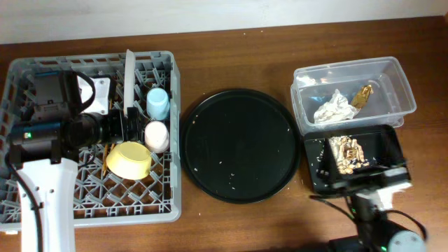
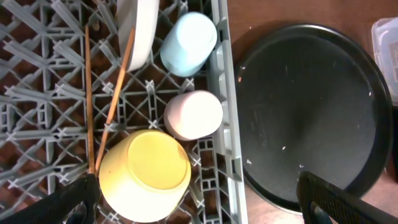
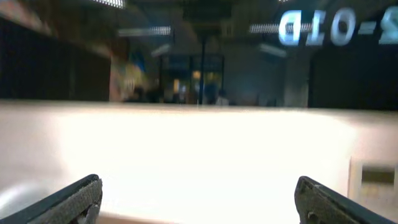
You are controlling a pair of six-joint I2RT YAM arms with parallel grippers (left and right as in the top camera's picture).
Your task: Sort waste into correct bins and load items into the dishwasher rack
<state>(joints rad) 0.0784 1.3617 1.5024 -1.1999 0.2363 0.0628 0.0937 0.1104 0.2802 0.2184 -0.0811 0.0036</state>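
Note:
The grey dishwasher rack (image 1: 42, 203) at the left holds the blue cup (image 1: 157, 102), pink cup (image 1: 157, 135), yellow bowl (image 1: 129, 159), the pale plate (image 1: 130, 73) standing on edge, and two chopsticks (image 2: 115, 93). My left gripper (image 2: 196, 202) is open and empty above the rack, over the bowl (image 2: 146, 174) and rack wall. The clear tub (image 1: 392, 84) holds the white napkin (image 1: 334, 108) and gold wrapper (image 1: 362, 96). The black rectangular tray (image 1: 385, 143) holds beige food scraps (image 1: 348, 154). My right gripper (image 3: 198, 199) is open and empty, facing the room.
A large round black tray (image 1: 241, 143) with a few crumbs lies in the middle, also in the left wrist view (image 2: 311, 106). The right arm (image 1: 381, 203) sits at the front right by the black rectangular tray. Brown table wood lies all around.

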